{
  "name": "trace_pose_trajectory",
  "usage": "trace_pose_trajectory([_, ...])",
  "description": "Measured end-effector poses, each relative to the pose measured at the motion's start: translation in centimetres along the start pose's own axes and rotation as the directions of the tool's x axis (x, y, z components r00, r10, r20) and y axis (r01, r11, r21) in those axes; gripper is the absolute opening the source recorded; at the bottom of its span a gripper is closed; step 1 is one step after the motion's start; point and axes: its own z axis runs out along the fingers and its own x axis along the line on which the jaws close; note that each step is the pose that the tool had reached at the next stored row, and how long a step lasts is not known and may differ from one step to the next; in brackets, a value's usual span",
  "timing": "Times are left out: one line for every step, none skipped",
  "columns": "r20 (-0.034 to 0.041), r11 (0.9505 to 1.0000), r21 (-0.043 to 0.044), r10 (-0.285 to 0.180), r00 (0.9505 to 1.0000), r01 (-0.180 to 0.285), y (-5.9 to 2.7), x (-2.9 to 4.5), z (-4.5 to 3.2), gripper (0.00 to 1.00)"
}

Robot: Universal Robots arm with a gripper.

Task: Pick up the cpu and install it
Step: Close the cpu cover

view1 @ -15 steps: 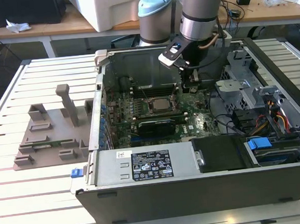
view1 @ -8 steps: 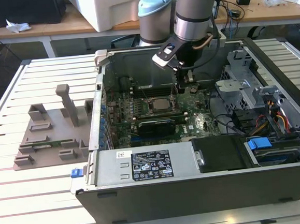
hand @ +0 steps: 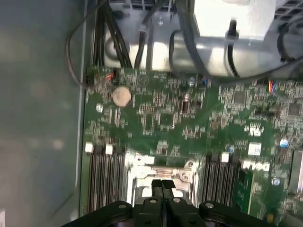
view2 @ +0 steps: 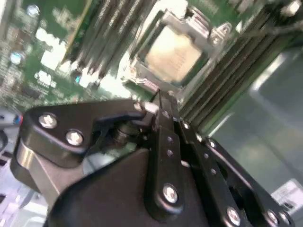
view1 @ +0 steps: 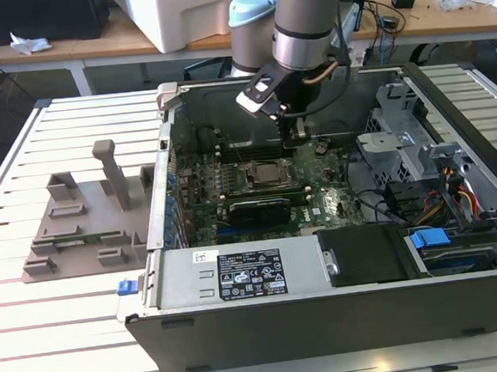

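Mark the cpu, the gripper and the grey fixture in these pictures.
cpu [view2: 173,52]: second wrist view, on its pale silver top.
gripper [hand: 162,183]: first wrist view, between its shut fingertips.
grey fixture [view1: 110,173]: exterior view, on its tall upright post.

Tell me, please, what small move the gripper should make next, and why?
Probably a short lift straight up. The cpu already lies in its socket, and the gripper is shut on nothing, with its tips close over the socket's edge, so rising would likely clear the board safely.
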Motion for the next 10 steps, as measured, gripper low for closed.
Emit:
trace_pose_trajectory([-0.0001,1.0000,0.0000,0.000,1.0000,0.000,-0.50,0.03,0.23,0.11])
trace_pose_trajectory([-0.0002,1.0000,0.0000,0.000,1.0000,0.000,-1.09,0.07,0.51,0.11])
trace_pose_trajectory([-0.0001,1.0000,0.0000,0.000,1.0000,0.000,-1.58,0.09,0.73,0.11])
trace_pose_trajectory([0.0000,1.0000,0.0000,0.000,1.0000,0.000,-2.21,0.13,1.02,0.11])
trace_pose_trajectory([-0.0001,1.0000,0.0000,0.000,1.0000,0.000,-2.68,0.15,1.23,0.11])
trace_pose_trajectory([-0.0001,1.0000,0.0000,0.000,1.0000,0.000,-3.34,0.19,1.54,0.11])
trace_pose_trajectory([-0.0002,1.0000,0.0001,0.000,1.0000,0.000,-4.37,0.25,2.05,0.11])
trace_pose_trajectory([-0.0001,1.0000,0.0000,0.000,1.0000,0.000,-4.82,0.27,2.41,0.11])
trace_pose_trajectory([-0.0001,1.0000,0.0000,0.000,1.0000,0.000,-5.00,0.28,2.68,0.11])
trace_pose_trajectory([-0.0001,1.0000,0.0000,0.000,1.0000,0.000,-5.09,0.28,2.81,0.11])
